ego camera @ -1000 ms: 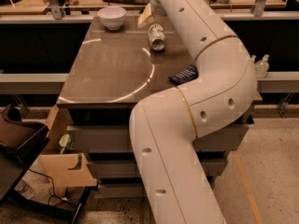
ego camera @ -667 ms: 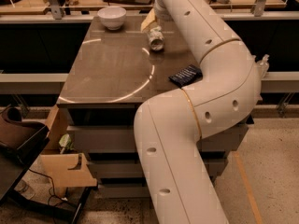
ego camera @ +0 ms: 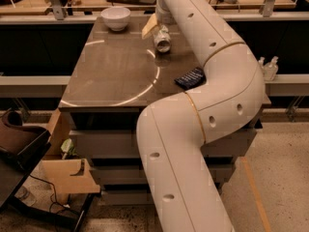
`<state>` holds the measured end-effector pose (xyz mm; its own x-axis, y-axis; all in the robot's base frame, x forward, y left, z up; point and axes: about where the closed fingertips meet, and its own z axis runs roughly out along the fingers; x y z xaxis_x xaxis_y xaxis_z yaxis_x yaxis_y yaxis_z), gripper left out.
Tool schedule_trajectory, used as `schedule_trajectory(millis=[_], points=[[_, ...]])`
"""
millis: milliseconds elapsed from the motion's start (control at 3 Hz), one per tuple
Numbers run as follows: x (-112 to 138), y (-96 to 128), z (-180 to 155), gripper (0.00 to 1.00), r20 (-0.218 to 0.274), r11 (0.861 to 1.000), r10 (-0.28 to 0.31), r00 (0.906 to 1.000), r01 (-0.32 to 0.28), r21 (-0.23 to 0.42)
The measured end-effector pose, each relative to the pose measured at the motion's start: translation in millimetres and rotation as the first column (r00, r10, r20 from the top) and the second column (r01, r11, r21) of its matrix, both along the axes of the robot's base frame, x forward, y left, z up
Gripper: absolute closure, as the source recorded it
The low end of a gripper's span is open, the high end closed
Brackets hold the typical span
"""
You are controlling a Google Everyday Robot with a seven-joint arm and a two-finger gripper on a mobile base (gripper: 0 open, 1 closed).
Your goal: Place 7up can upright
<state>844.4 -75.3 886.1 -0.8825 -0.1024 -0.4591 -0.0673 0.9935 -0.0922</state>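
The 7up can is a small silvery can at the far middle of the brown table. It is tilted, with one round end facing the camera. My gripper sits right at the can's upper end, at the tip of the long white arm that reaches in from the lower right. The arm's wrist hides the can's top part, so whether the can is held or rests on the table cannot be told.
A white bowl stands at the table's far left corner. A dark blue snack packet lies right of the table's middle, partly behind the arm. Cardboard and a dark chair sit on the floor to the left.
The arm shifted slightly. The can stays in nearly the same spot below the gripper, still tilted.
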Motion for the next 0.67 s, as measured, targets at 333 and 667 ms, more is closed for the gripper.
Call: schedule_trajectory(millis=[333,667], points=[[-3.7,10.2,-5.1,0.00,-0.028,0.999,0.037,0.9989,-0.038,-0.019],[-6.5,19.6,-14.6,0.00,-0.060,0.997,0.063,0.9962,-0.065,-0.041]])
